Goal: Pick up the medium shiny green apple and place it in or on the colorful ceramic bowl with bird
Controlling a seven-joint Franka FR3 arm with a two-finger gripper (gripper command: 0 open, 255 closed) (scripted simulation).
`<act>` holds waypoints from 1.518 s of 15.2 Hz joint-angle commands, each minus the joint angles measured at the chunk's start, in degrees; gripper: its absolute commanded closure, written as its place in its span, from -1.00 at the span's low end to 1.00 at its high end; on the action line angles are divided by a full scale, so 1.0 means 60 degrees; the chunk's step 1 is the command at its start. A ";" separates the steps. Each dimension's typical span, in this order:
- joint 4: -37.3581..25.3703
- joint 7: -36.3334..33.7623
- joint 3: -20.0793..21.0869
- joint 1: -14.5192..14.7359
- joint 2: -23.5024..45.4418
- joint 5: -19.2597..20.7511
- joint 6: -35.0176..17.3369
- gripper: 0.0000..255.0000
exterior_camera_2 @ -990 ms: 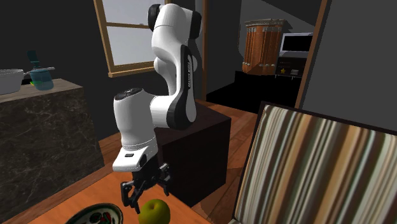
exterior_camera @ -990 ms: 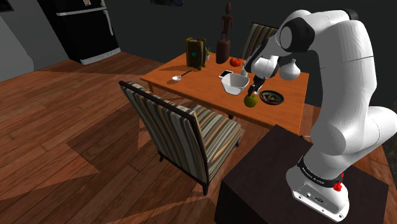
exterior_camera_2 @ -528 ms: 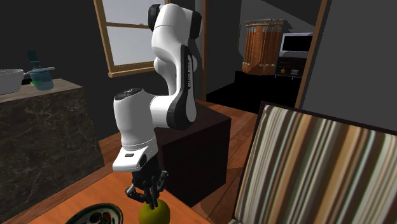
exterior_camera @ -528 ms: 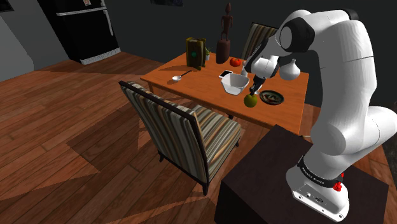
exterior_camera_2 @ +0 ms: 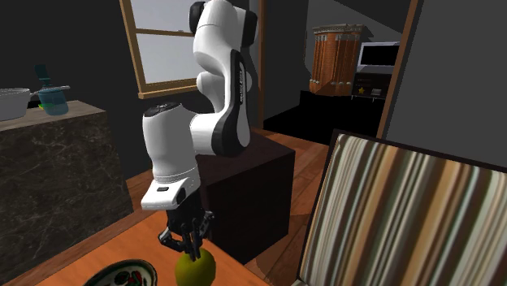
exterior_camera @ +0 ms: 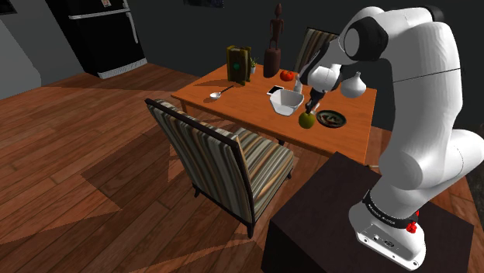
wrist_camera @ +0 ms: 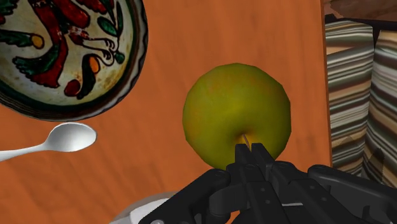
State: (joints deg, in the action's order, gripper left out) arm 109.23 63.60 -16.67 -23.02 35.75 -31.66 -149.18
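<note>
The green apple (exterior_camera: 306,119) (exterior_camera_2: 196,267) (wrist_camera: 236,114), yellow-green and shiny, is at the near side of the wooden table (exterior_camera: 233,97). My black gripper (exterior_camera: 311,108) (exterior_camera_2: 187,246) (wrist_camera: 251,151) comes down on it from above. Its fingers are pinched together at the stem on the apple's top. The colourful bowl (exterior_camera: 331,118) (exterior_camera_2: 122,275) (wrist_camera: 63,57), with a red and green bird painted inside, lies close beside the apple, on the shoulder view's right of it. Nothing lies in the bowl.
A white bowl (exterior_camera: 285,101) stands just to the shoulder view's left of the apple. A red tomato (exterior_camera: 287,75), a dark statue (exterior_camera: 273,46) and a spoon (exterior_camera: 219,94) lie farther off. A white spoon (wrist_camera: 60,140) lies by the painted bowl. A striped chair (exterior_camera: 225,163) stands at the table's edge.
The fingers, apart around the apple's top one second ago, have shut at its stem. The arm has since risen a little and the apple sits slightly higher.
</note>
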 commanded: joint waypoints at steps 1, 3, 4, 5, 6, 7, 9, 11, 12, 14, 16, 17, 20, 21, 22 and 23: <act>0.0030 -0.0119 -0.0107 0.0086 -0.0196 0.0123 0.0164 1.00; 0.0069 -0.0222 -0.0210 0.0160 -0.0393 0.0242 0.0319 1.00; 0.0086 -0.0273 -0.0260 0.0196 -0.0491 0.0303 0.0398 1.00; 0.0100 -0.0325 -0.0310 0.0232 -0.0587 0.0365 0.0477 1.00; 0.0113 -0.0377 -0.0359 0.0267 -0.0683 0.0427 0.0557 1.00; 0.0123 -0.0429 -0.0408 0.0302 -0.0777 0.0489 0.0638 1.00; 0.0137 -0.0534 -0.0503 0.0369 -0.0963 0.0616 0.0802 1.00; 0.0143 -0.0640 -0.0595 0.0434 -0.1146 0.0743 0.0969 1.00; 0.0142 -0.0693 -0.0639 0.0465 -0.1236 0.0808 0.1053 1.00; 0.0135 -0.0799 -0.0725 0.0525 -0.1412 0.0937 0.1225 1.00; 0.0119 -0.0904 -0.0808 0.0583 -0.1584 0.1066 0.1399 1.00; 0.0108 -0.0956 -0.0847 0.0610 -0.1669 0.1130 0.1488 1.00; -0.0060 -0.0852 -0.0934 0.0474 -0.1737 0.1196 0.1750 1.00; -0.0227 -0.0695 -0.0979 0.0309 -0.1710 0.1192 0.1923 1.00; -0.0406 -0.0541 -0.1023 0.0142 -0.1674 0.1187 0.2101 1.00; -0.0597 -0.0389 -0.1063 -0.0027 -0.1630 0.1181 0.2283 1.00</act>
State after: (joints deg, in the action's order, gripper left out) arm 106.64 60.11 -22.73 -22.04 25.90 -24.55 -136.65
